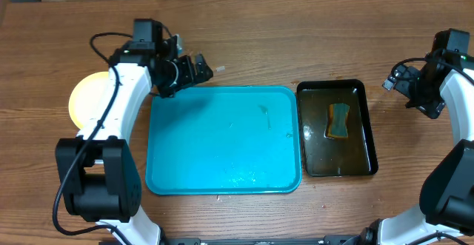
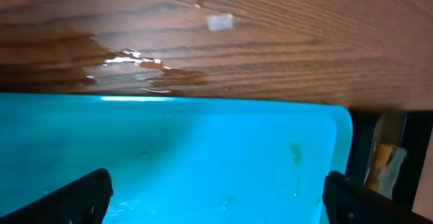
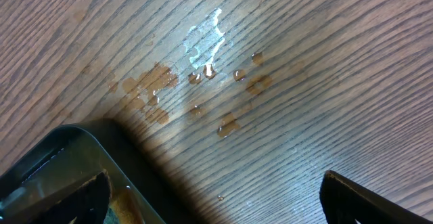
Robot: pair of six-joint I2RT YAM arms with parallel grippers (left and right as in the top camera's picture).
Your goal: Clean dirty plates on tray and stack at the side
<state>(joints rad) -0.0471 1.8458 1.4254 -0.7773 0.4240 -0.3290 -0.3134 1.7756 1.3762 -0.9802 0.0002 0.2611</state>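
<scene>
My left pincer (image 1: 201, 69) hangs wide open and empty by the far left corner of the bare blue tray (image 1: 222, 138), my right pincer (image 1: 400, 80) equally wide and empty over the wet worktop (image 1: 296, 52) (drops (image 3: 203, 75) beside the black basin (image 1: 372, 163)), a pale yellow plate (image 1: 87, 97) lying left of the tray.

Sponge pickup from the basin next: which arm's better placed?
Right, probably. Its open claw hangs just beside the black basin holding the sponge. The left claw, also open, sits at the tray's far-left corner, with the whole tray between.
</scene>
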